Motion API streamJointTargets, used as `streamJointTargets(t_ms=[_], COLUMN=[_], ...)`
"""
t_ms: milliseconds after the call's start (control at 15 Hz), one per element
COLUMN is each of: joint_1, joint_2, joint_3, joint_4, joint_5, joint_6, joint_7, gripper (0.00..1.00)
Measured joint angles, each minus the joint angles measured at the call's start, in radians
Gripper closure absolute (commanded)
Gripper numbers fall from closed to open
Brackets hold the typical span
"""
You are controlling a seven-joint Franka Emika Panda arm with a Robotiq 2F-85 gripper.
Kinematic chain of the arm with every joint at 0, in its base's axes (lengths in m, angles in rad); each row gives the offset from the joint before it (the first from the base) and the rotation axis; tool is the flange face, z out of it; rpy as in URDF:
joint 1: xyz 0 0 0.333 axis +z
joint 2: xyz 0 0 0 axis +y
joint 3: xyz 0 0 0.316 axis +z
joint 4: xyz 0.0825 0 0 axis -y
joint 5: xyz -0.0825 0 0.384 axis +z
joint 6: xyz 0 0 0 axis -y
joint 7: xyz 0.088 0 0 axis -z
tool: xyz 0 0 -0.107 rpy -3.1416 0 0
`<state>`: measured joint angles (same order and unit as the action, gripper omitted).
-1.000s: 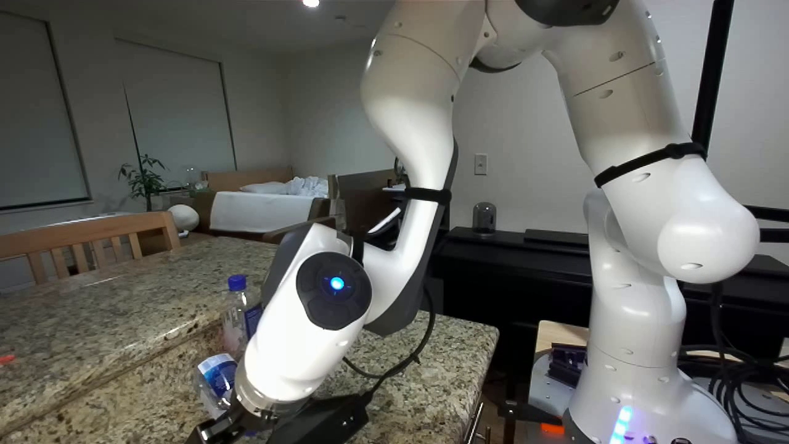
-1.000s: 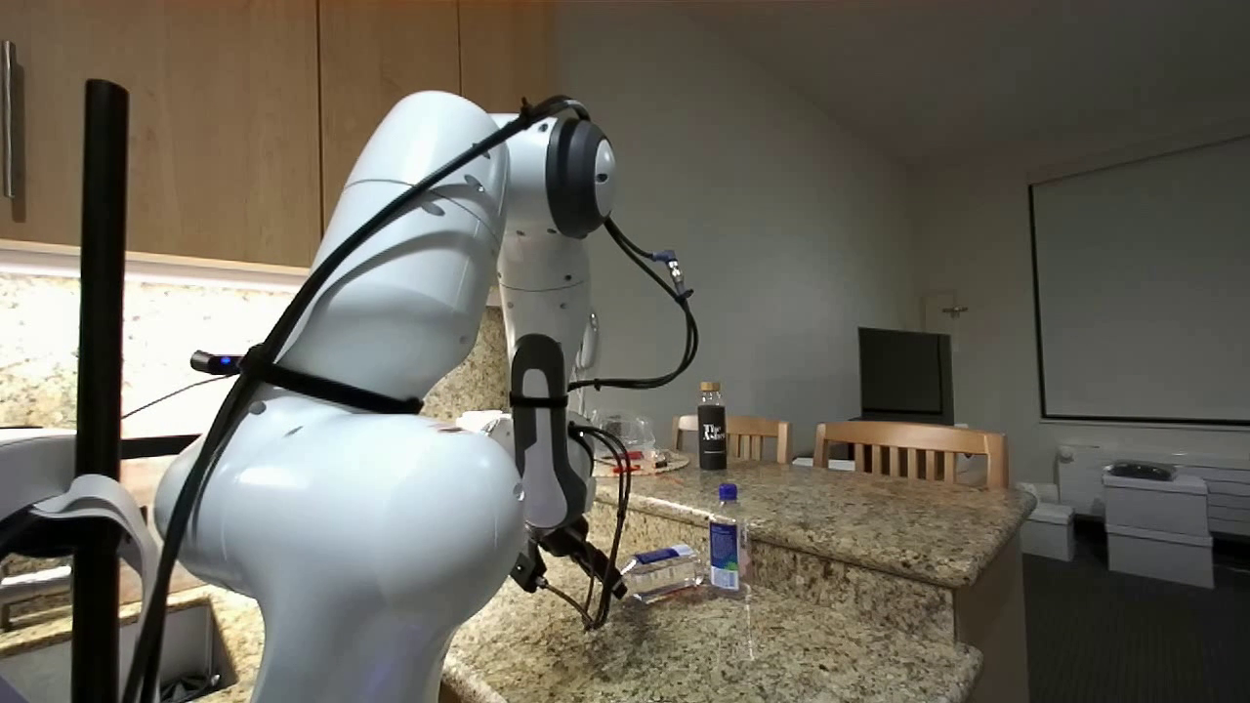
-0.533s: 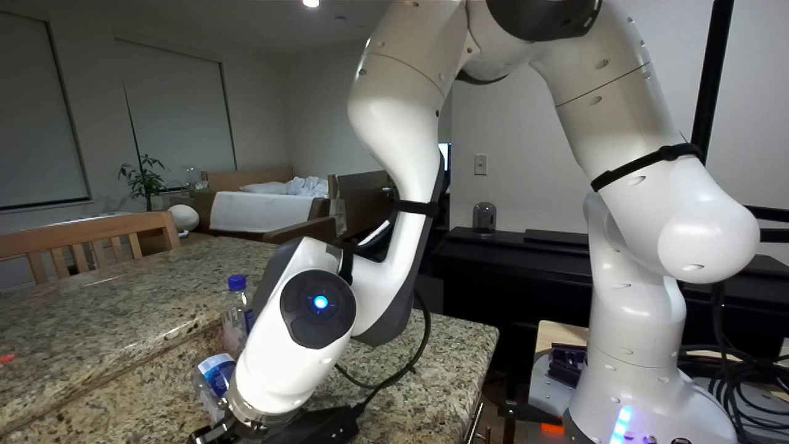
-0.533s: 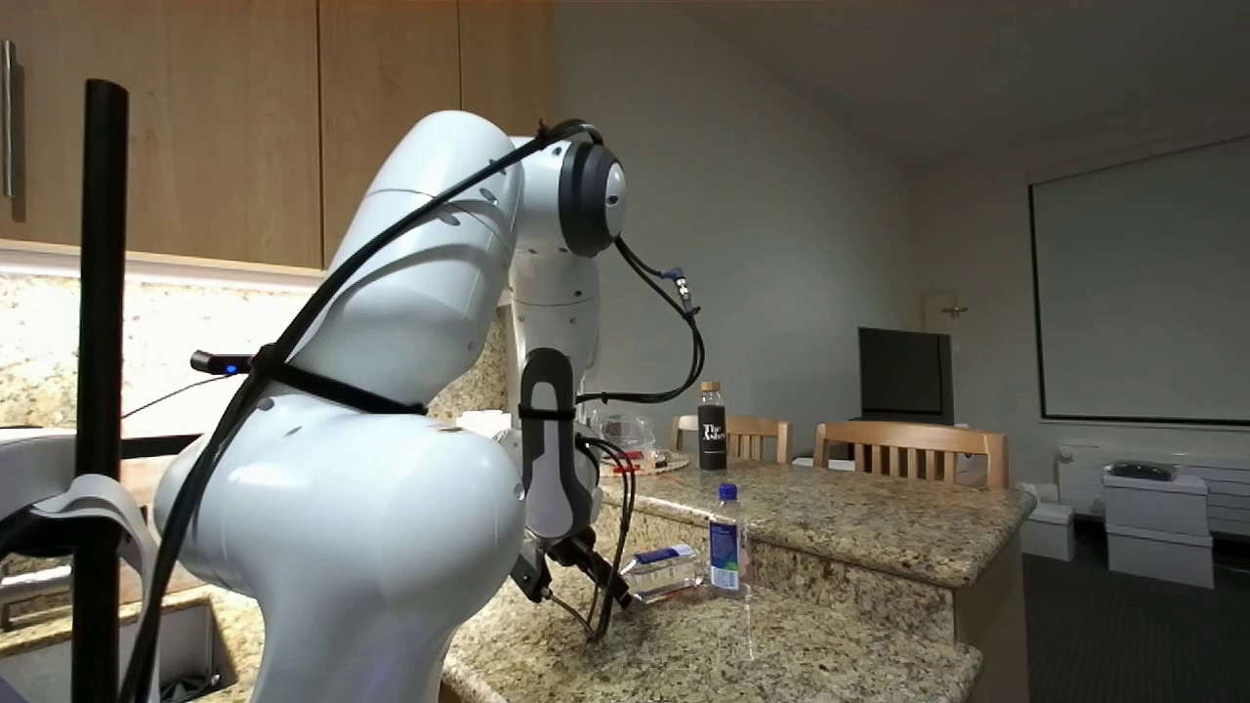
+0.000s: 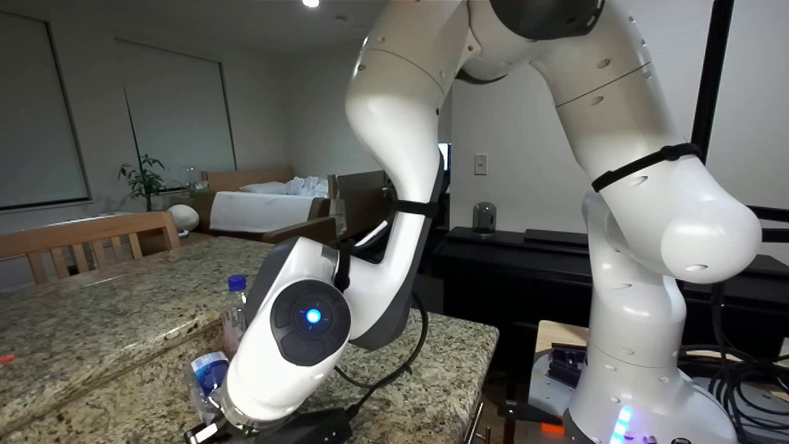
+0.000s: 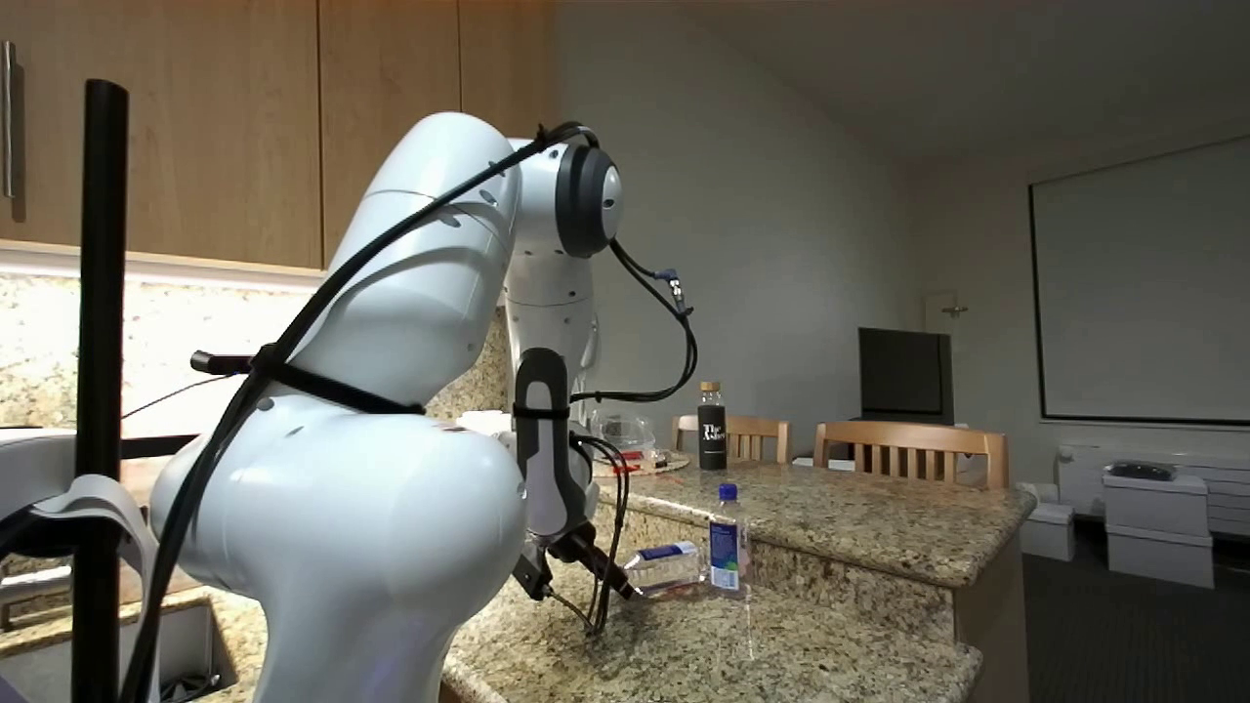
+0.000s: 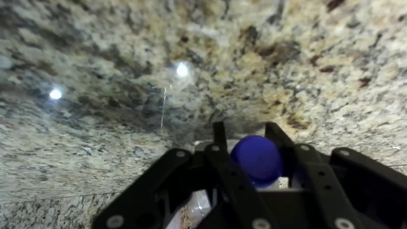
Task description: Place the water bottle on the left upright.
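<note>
The water bottle, clear with a blue and white label, lies tilted on the lower granite counter beside the raised ledge, in both exterior views point(image 5: 209, 371) point(image 6: 668, 567). Its blue cap point(image 7: 257, 160) fills the space between the fingers in the wrist view. My gripper point(image 7: 245, 127) is closing around this cap end, with a dark finger point(image 7: 219, 133) along one side and its partner along the opposite side. The arm hides part of the bottle in an exterior view, and the fingers cover its neck in the wrist view.
A similar blue-capped bottle point(image 6: 725, 552) stands upright right beside the lying one, close to the ledge wall. The raised granite ledge point(image 6: 840, 508) runs behind both. On it stands a dark bottle with a wooden lid point(image 6: 712, 430). A cable point(image 5: 413, 357) hangs from the arm.
My arm has come down a little toward the lying bottle. The jaws have narrowed around its cap end, and the bottle has shifted slightly. The upright bottle has stayed put.
</note>
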<state>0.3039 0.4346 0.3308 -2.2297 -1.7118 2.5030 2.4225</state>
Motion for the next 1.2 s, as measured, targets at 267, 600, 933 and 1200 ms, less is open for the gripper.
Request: streamJointTargets(t_ms=[267, 600, 933, 1200], joint_1=[0.005, 0.011, 0.026, 0.027], joint_2=[0.001, -0.003, -0.011, -0.011], joint_3=[0.004, 0.012, 0.016, 0.014], joint_4=[0.0, 0.004, 0.026, 0.052], joint_5=[0.006, 0.036, 0.05, 0.06], joint_6=[-0.004, -0.017, -0.071, -0.106], joint_7=[0.0, -0.003, -0.003, -0.003], gripper=[0.95, 0.91, 0.92, 0.91])
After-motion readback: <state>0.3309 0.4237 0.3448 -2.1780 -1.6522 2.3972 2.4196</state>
